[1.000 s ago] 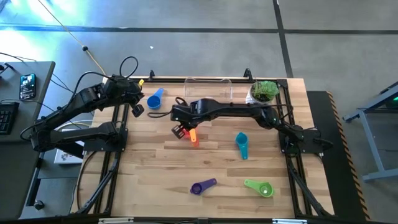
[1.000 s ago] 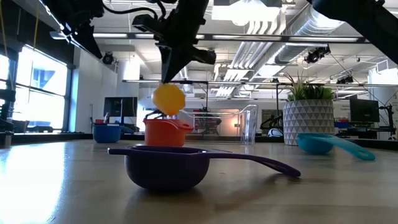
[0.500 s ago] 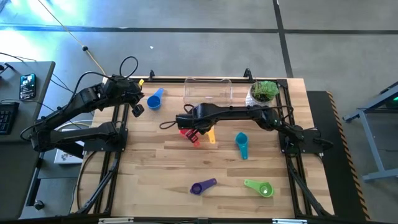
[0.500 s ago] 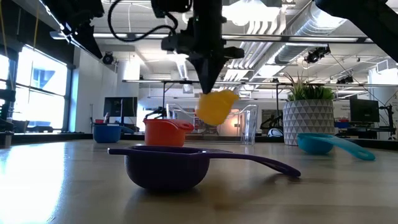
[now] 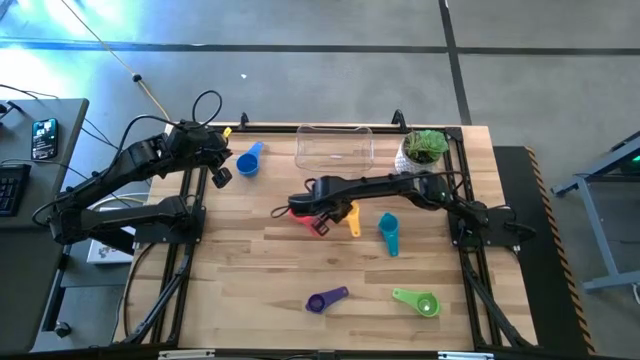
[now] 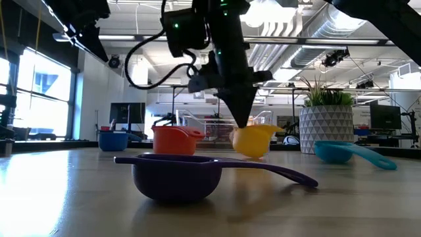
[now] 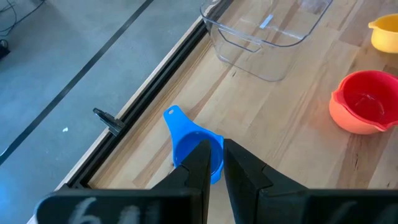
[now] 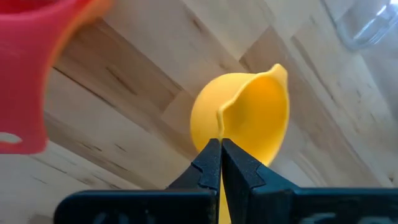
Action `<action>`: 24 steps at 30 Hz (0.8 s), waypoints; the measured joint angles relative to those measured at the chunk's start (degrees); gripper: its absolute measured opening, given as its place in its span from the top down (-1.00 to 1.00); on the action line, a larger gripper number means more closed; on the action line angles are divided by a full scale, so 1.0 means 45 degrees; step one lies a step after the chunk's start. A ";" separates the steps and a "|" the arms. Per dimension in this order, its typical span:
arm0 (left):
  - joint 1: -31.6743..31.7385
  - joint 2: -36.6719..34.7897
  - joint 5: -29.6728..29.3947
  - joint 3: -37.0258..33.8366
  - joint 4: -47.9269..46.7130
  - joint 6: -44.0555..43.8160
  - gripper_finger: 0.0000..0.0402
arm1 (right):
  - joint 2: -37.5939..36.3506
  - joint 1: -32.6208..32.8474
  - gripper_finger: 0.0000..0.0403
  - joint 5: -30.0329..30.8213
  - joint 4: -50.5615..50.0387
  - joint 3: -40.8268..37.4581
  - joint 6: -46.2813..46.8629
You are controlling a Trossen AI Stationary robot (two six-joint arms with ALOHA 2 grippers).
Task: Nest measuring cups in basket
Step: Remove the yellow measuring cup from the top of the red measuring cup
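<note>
While the yellow measuring cup (image 8: 245,118) is pinched by its rim in the right gripper (image 8: 219,163) mid-table, just beside the red cup (image 5: 303,212), it should be kept level toward the clear basket (image 5: 335,146) at the far edge.

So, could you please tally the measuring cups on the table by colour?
blue cup: 1
red cup: 1
orange cup: 1
yellow cup: 1
teal cup: 1
purple cup: 1
green cup: 1
Total: 7
</note>
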 joint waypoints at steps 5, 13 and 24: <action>0.0000 0.0000 0.0000 0.0000 0.0004 0.0010 0.83 | 0.0000 -0.0044 1.00 -0.0311 0.0246 -0.0274 -0.0323; 0.0000 0.0029 0.0000 0.0000 0.0024 0.0015 0.83 | 0.0000 -0.0184 1.00 -0.0860 0.0548 -0.0297 -0.0655; 0.0000 0.0029 0.0000 0.0000 0.0038 0.0024 0.83 | 0.0000 -0.0460 0.81 -0.1326 0.0879 -0.0297 -0.0836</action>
